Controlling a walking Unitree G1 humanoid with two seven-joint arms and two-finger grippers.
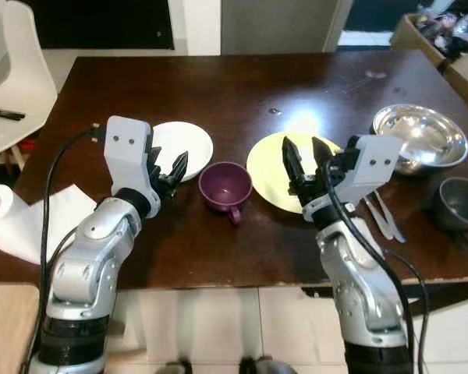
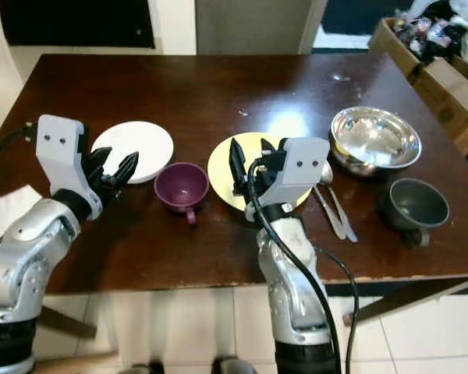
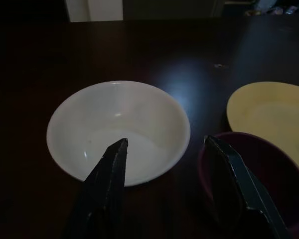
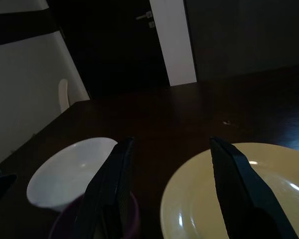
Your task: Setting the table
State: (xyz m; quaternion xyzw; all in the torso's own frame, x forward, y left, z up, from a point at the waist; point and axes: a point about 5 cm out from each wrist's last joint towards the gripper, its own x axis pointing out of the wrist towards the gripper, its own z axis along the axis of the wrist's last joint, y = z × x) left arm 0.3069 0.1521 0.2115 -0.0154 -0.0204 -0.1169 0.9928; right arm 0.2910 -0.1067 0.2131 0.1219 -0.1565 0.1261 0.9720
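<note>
Left eye view: both the left claw (image 1: 174, 173) and right claw (image 1: 304, 160) gape, no readable writing.

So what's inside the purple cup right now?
The purple cup looks empty: the head views show its bare purple bottom. It stands upright between the white bowl and the yellow plate. The near inner wall is hidden by the rim.

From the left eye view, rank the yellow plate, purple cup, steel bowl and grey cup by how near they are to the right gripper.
1. Yellow plate: directly under the right gripper.
2. Purple cup: just to its left.
3. Steel bowl: off to its right, farther back on the table.
4. Grey cup: at the table's right edge.
</note>
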